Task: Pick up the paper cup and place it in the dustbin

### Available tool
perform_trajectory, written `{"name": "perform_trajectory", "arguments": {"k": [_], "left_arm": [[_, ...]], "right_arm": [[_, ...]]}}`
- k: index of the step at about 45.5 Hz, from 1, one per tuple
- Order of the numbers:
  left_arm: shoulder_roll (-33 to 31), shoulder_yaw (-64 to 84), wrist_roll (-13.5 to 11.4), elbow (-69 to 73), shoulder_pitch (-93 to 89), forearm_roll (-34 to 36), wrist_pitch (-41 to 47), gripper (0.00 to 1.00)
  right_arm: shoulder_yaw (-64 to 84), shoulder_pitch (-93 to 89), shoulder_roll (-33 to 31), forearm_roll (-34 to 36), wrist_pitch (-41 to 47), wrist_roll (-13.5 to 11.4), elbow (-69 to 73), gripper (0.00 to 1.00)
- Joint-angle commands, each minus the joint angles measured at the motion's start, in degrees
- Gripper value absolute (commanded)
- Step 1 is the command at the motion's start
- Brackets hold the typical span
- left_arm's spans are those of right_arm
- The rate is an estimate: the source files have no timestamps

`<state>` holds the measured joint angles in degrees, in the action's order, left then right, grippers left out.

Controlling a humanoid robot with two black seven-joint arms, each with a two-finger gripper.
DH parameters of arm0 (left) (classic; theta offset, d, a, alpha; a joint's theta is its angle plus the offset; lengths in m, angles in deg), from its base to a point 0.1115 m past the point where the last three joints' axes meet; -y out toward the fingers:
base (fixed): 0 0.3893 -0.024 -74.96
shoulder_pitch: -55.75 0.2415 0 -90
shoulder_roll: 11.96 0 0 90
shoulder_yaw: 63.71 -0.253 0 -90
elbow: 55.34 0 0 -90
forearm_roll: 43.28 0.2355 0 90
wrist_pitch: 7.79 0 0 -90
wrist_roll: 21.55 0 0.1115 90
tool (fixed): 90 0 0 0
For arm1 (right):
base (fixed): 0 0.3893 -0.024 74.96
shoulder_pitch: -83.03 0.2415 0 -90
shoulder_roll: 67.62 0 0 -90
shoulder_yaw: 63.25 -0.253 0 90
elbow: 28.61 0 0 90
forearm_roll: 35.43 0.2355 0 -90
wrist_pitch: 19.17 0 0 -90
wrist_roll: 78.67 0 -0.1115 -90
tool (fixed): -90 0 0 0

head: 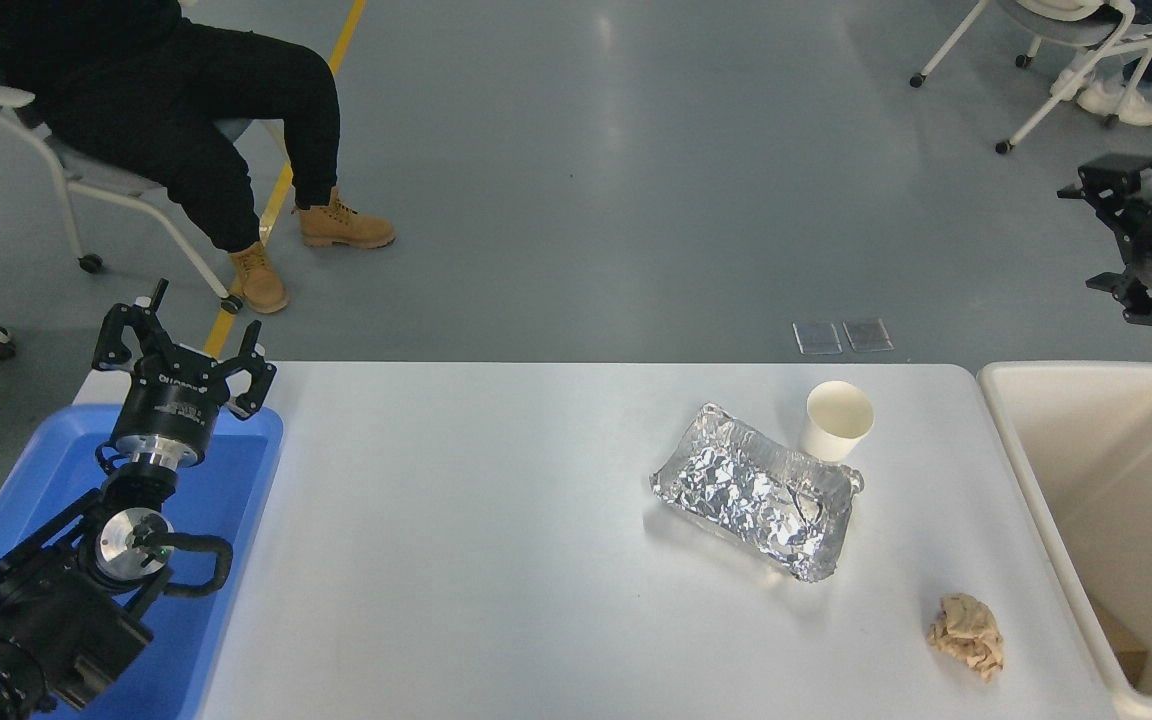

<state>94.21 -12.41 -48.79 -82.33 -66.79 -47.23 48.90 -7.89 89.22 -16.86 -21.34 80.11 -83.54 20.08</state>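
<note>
The white paper cup [838, 420] stands upright on the white table [496, 560], touching the far right corner of the foil tray [756, 492]. The cream dustbin [1026, 480] stands at the table's right end, its inside mostly bare. My right gripper [1086, 240] is open and empty, raised high at the picture's right edge, above and beyond the dustbin's far end and well to the right of the cup. My left gripper [201, 320] is open and parked at the lower left.
A crumpled brown paper ball [966, 634] lies near the table's front right. A blue tray [226, 520] sits under the left arm. A seated person's legs [236, 130] and a chair are on the floor beyond the table at top left.
</note>
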Motion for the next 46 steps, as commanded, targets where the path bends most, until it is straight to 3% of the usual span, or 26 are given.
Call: {"name": "perform_trajectory", "arguments": {"k": [1, 9, 46], "left_arm": [[0.00, -0.07, 0.00, 0.00, 0.01, -0.01, 0.01, 0.99], [0.00, -0.07, 0.00, 0.00, 0.01, -0.01, 0.01, 0.99], [0.00, -0.07, 0.00, 0.00, 0.01, -0.01, 0.01, 0.99]], "right_arm": [[11.26, 10.76, 3.03, -10.92, 4.15, -1.12, 4.22, 1.00], [11.43, 18.23, 5.14, -13.57, 16.46, -1.20, 11.42, 1.00], [11.08, 33.36, 15.60, -13.74, 31.15, -1.20, 29.89, 1.00]]}}
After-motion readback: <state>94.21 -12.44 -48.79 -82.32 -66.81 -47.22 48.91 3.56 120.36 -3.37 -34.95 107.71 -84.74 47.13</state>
